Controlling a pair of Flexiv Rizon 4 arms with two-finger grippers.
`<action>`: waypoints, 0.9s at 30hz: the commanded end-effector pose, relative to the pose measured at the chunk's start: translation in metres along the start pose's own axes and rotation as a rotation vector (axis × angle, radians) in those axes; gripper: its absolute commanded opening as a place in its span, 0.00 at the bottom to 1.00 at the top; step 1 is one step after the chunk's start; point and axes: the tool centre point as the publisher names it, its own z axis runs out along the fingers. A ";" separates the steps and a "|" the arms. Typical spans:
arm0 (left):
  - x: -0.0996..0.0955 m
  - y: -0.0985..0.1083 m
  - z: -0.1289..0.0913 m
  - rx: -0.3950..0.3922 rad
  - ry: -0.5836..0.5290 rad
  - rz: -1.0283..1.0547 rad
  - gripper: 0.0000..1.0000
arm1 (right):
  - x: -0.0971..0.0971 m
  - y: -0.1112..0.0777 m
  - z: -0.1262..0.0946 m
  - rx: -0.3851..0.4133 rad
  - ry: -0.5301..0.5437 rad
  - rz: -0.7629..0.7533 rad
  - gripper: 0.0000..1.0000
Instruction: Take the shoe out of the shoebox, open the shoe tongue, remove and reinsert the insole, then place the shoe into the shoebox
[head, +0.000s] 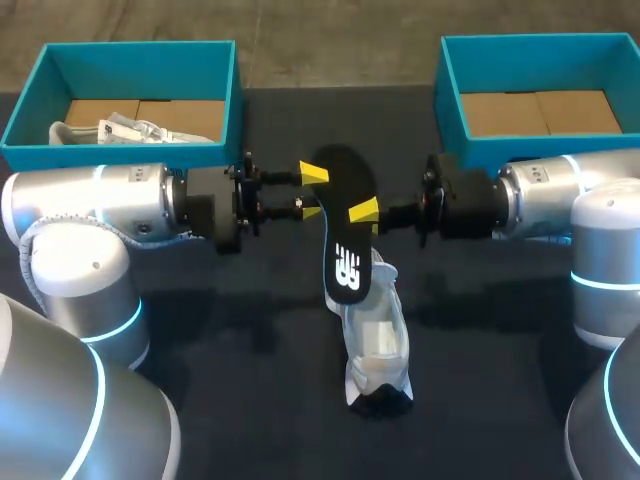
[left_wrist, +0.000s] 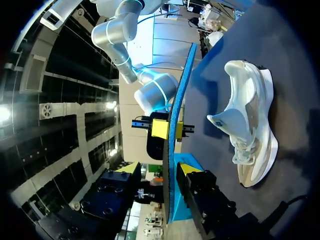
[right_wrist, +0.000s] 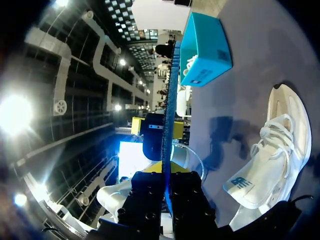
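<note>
Step in hand: insole out of the shoe and held up over the table; judged to be at the reinsert stage.
Insole (head: 345, 235): black face with logo toward the head camera, blue underside. Both wrist views see it edge-on.
Long axis of insole: runs from the far side of the table toward the robot. The logo end is the near end and overlaps the far end of the shoe in the head view.
Right gripper (head: 365, 213): fingers pinched together on the insole's right edge, carrying it.
Left gripper (head: 305, 190): straddles the insole's left edge. In its wrist view one finger lies against the insole and a gap shows at the other, so it looks released, not clamping.
Shoe (head: 378, 340): white, standing on its sole on the table (head: 250, 330), tongue pulled up. It is outside both boxes, nearer the robot than both grippers.
Shoe axis: roughly in line with the insole, slightly right of it.
Nearer arm: the right one, which grips lower on the insole and closer to the shoe.
Key relation: the insole's near end must drop into the shoe's mouth just below it.
Left shoebox (head: 120, 152): holds another white shoe.
Right shoebox (head: 480, 150): bare cardboard floor.
</note>
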 end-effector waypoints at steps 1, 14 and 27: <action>0.001 0.004 0.007 0.005 0.002 0.001 0.47 | 0.000 0.000 0.001 -0.002 -0.001 0.000 0.00; 0.008 0.010 0.020 0.018 0.011 -0.013 0.48 | 0.000 0.000 0.001 -0.002 -0.001 0.000 0.00; 0.010 0.013 0.027 0.015 0.019 -0.007 0.23 | 0.000 0.000 0.001 -0.002 -0.001 0.000 0.00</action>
